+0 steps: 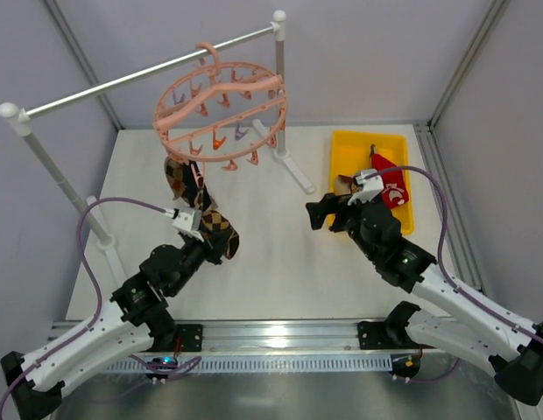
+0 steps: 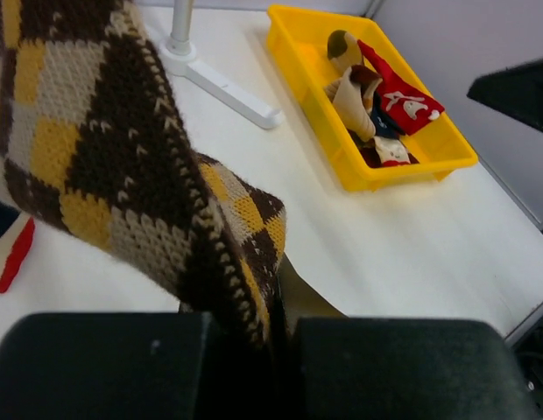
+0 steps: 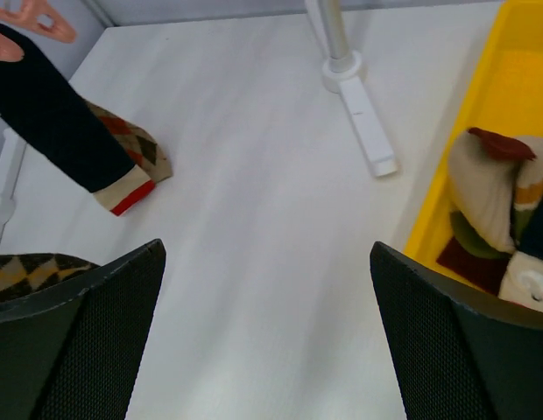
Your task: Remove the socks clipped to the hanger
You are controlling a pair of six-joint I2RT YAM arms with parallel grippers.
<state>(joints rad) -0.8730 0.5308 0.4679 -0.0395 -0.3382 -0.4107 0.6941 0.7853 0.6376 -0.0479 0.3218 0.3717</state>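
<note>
The salmon-pink hanger (image 1: 221,103) hangs by its hook from the grey rail. A brown, yellow and tan argyle sock (image 1: 186,185) droops from under its near-left side, down toward the table. My left gripper (image 1: 217,238) is shut on that sock's lower end; the wrist view shows the knit (image 2: 123,149) pinched between the black jaws (image 2: 276,325). A navy sock with a tan and red edge (image 3: 52,122) hangs from a pink clip (image 3: 31,17), a red-brown argyle sock (image 3: 136,147) behind it. My right gripper (image 1: 324,214) hovers open over bare table (image 3: 267,254).
A yellow tray (image 1: 342,144) at the right holds several socks (image 2: 377,96). The rail's white post foot (image 1: 293,171) lies between hanger and tray, and a second white post (image 1: 44,157) stands at the far left. Grey walls close in three sides.
</note>
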